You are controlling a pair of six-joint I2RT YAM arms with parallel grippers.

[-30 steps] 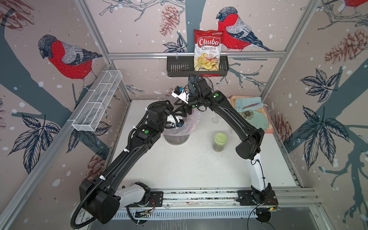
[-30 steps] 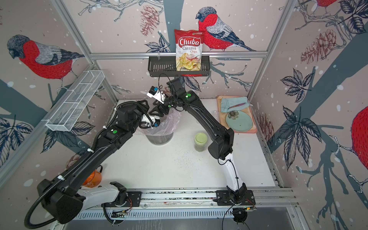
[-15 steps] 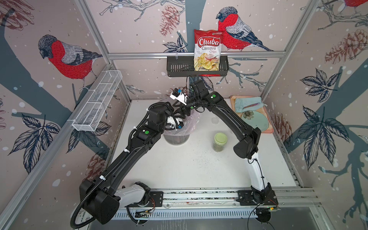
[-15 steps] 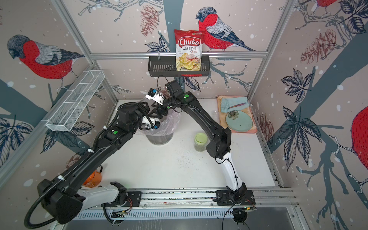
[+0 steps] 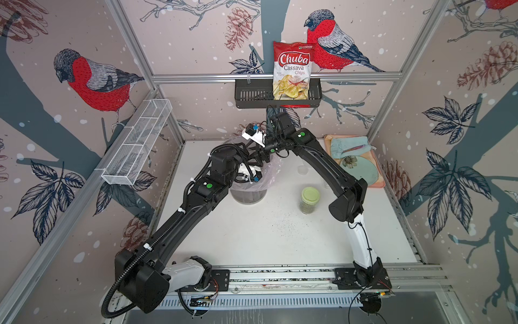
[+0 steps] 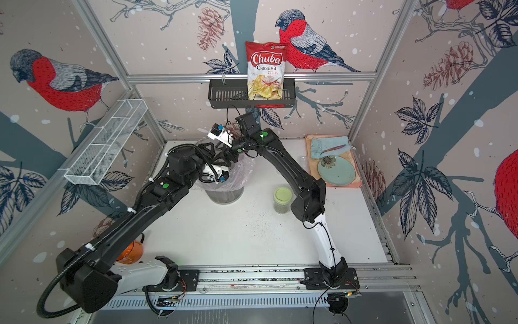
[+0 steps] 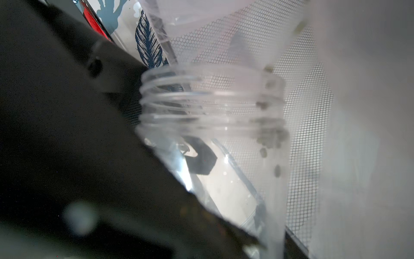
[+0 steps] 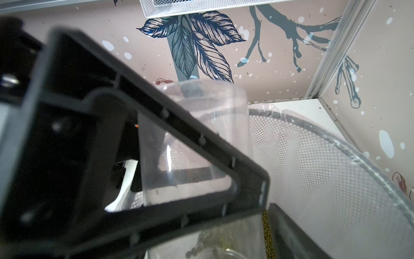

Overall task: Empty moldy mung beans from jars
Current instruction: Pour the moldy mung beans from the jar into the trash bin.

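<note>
So, my left jaws are clamped round the clear threaded plastic jar (image 7: pixel 212 107), few olive-green mung beans (image 7: pixel 271 136) at its mouth; right jaws alongside, can't tell how open.

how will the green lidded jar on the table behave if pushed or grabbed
The green-lidded jar stands upright and looks taller than wide, so a push near the lid would probably tip it. Once down, its round body would likely roll. Its clear walls look smooth, perhaps slippery in a grip. Mung beans show through the glass, so it likely has some heft.
</note>
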